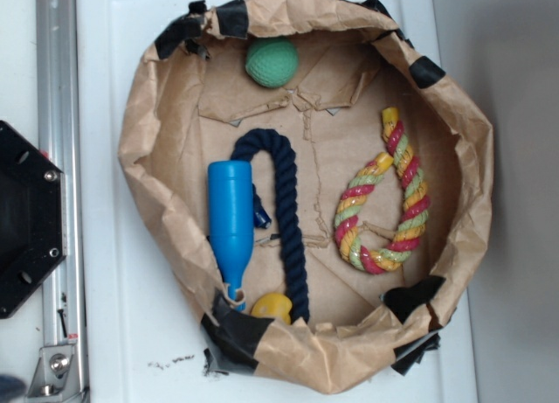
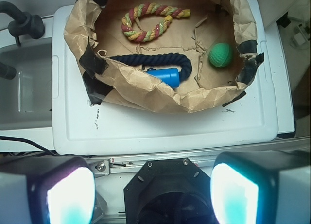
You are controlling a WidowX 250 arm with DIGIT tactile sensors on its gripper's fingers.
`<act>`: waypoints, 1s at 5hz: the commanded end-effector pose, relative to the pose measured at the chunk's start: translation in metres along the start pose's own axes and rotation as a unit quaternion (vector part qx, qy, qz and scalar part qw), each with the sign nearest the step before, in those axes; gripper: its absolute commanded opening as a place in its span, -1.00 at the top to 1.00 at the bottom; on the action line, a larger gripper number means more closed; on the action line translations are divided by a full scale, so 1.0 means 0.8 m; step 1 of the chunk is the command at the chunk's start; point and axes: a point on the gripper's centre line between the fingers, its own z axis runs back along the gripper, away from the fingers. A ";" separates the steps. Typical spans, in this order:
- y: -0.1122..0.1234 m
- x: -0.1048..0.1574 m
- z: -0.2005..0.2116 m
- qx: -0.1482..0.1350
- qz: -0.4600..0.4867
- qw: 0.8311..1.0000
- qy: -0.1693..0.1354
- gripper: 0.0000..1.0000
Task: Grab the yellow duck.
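Note:
The yellow duck (image 1: 272, 307) lies in the paper-lined basket at its near rim, between the neck of the blue bottle (image 1: 231, 219) and the end of the dark blue rope (image 1: 284, 211). The folded paper edge hides part of it. In the wrist view the paper wall hides the duck. My gripper (image 2: 153, 195) shows only in the wrist view. Its two fingers (image 2: 70, 195) stand wide apart with nothing between them, above the black robot base and well back from the basket. It does not show in the exterior view.
The basket (image 1: 140, 141) also holds a green ball (image 1: 271, 62) and a yellow-red-green rope ring (image 1: 389, 198). It stands on a white lid (image 2: 160, 129). The black robot base (image 1: 26, 219) and a metal rail (image 1: 54, 114) are beside it. A grey tub (image 2: 24, 88) is on the left in the wrist view.

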 end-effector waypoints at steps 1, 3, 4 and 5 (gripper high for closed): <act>0.000 0.000 0.000 0.000 0.000 1.000 0.000 -1.00; 0.088 0.096 -0.091 -0.058 0.007 0.997 -0.050 -1.00; 0.098 0.128 -0.117 -0.130 0.081 0.988 -0.014 -1.00; 0.044 0.136 -0.145 -0.200 0.173 0.960 0.094 -1.00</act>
